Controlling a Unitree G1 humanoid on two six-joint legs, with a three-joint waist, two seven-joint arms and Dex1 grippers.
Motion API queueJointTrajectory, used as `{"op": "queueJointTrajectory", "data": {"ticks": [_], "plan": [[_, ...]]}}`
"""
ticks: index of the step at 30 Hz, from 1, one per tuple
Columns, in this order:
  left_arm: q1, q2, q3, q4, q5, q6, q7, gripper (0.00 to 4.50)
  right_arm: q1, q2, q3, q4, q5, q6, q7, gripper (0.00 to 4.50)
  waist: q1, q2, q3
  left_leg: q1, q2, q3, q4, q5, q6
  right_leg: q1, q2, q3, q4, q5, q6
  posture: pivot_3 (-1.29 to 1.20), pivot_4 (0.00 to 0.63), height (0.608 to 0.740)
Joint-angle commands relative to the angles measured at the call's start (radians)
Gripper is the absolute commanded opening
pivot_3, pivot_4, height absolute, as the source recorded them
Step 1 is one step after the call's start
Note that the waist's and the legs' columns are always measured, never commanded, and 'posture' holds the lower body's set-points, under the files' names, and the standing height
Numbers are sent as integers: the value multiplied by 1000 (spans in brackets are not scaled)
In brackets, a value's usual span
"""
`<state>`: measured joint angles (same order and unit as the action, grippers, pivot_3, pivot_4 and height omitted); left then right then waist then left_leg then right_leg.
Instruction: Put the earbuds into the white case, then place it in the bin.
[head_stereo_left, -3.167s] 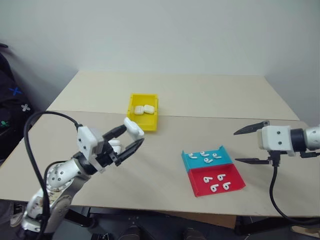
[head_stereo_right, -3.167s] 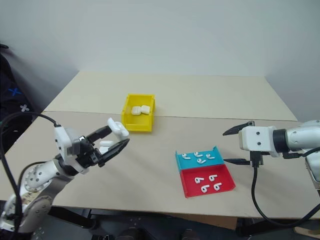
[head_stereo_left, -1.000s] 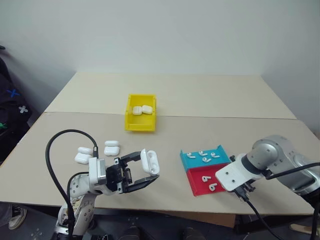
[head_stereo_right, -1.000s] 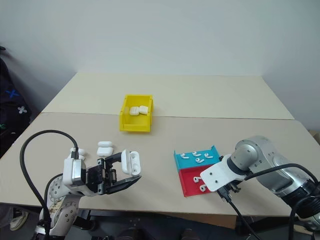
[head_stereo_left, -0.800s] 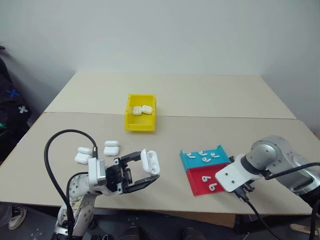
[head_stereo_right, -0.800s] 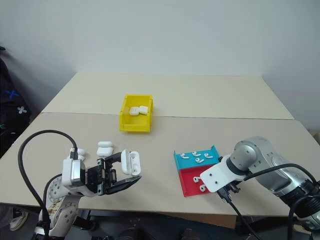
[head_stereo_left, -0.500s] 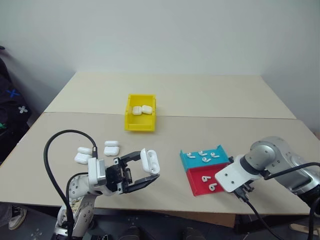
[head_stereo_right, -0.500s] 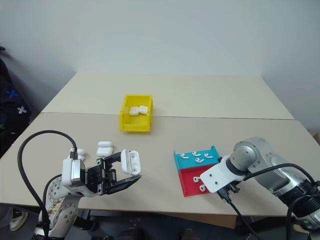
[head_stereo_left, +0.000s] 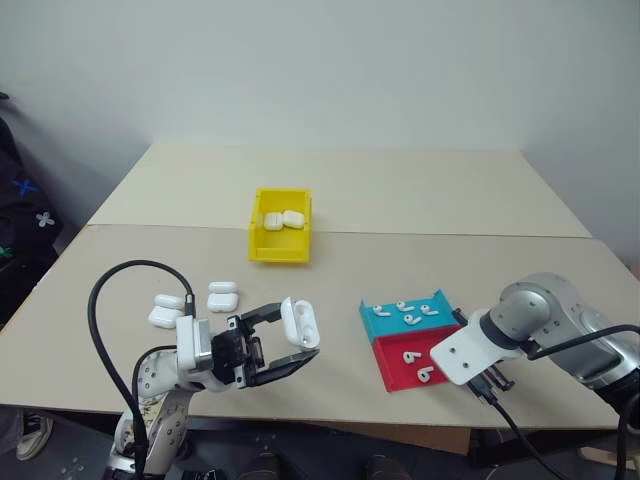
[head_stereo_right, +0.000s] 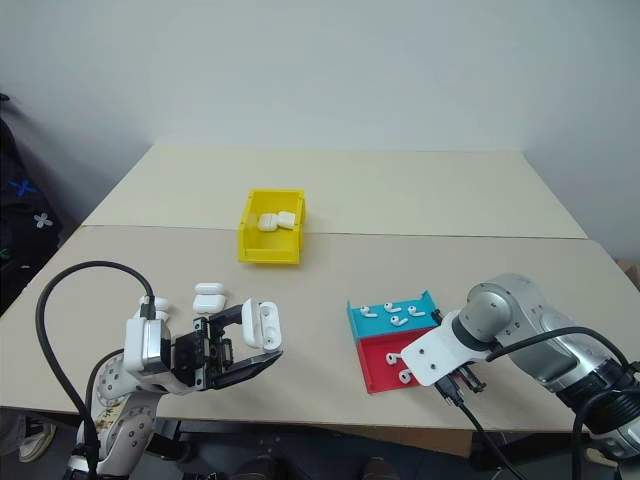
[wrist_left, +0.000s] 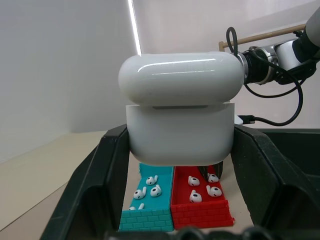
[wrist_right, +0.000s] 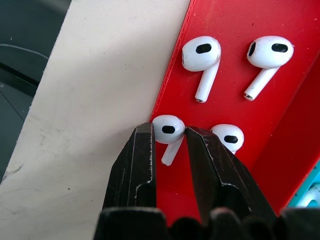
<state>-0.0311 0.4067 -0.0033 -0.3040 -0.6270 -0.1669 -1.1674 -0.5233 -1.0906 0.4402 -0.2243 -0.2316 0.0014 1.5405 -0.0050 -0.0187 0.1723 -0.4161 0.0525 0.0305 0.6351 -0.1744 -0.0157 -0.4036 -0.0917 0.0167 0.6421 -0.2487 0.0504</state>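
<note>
Item: earbud (wrist_right: 168, 129), red tray (wrist_right: 280, 145) near corner, pinched at the head by my right pincer (wrist_right: 168, 136). I lift straight, slowly, clear of its neighbour (wrist_right: 227, 137). Left pincer (wrist_left: 180, 150) clamps the white case (wrist_left: 180, 125), lid up, above the bench (head_stereo_left: 420, 215).

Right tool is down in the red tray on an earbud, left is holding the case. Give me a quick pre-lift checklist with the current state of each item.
1. Right tool closed on one earbud in the red tray: ok, the fingers pinch its head.
2. Neighbouring earbud clear of the fingers: cannot tell, it lies right beside one finger.
3. Left tool gripping the white case: ok, clamped on both sides.
4. Case lid open for insertion: ok, flipped up in the head views.
5. Yellow bin has room: ok, two cases inside, floor space left.
</note>
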Motion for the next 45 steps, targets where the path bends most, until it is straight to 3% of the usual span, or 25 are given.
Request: {"op": "queueJointTrajectory", "data": {"ticks": [1, 13, 22, 26, 30, 37, 45], "plan": [[3, 8, 3, -32, 3, -9, 5, 2756, -4, 2, -11, -4, -6, -21, 11, 962, 0, 0, 0, 0, 0, 0, 0, 0, 0, 0, 0, 0, 0, 0, 0, 0, 150, 740], [4, 3, 5, -36, 0, -11, 7, 2756, 10, -25, -82, -61, 83, 53, 29, 962, 0, 0, 0, 0, 0, 0, 0, 0, 0, 0, 0, 0, 0, 0, 0, 0, 150, 740], [-44, 47, 10, -111, -43, 82, 43, 2756, -133, -32, -400, -55, 506, 313, 20, 962, -5, 0, 0, 0, 0, 0, 0, 0, 0, 0, 0, 0, 0, 0, 0, 0, 150, 740], [-113, 52, 21, -122, -83, 123, 56, 2756, -251, 82, -509, 0, 676, 408, -90, 962, -7, -2, 0, 0, 0, 0, 0, 0, 0, 1, 0, 0, 0, 0, 0, 0, 150, 740], [-168, 43, 25, -119, -125, 157, 62, 2756, -309, 264, -600, 14, 840, 441, -221, 962, -9, -2, 0, 0, 1, -1, 0, 0, 0, 1, 1, 0, 0, 1, -2, 0, 150, 740], [-177, 41, 32, -123, -161, 194, 57, 2756, -318, 483, -628, -8, 1066, 477, -304, 962, -8, -2, 0, -1, 0, -1, 0, 0, 1, 0, 1, 0, 1, 4, -6, 0, 150, 740], [-187, 21, 29, -127, -186, 210, 47, 2756, -234, 596, -533, -63, 1061, 377, -241, 962, -8, -2, 0, -1, 0, -1, 0, 0, 1, 0, 1, -1, 1, 4, -6, 0, 150, 740]]}}
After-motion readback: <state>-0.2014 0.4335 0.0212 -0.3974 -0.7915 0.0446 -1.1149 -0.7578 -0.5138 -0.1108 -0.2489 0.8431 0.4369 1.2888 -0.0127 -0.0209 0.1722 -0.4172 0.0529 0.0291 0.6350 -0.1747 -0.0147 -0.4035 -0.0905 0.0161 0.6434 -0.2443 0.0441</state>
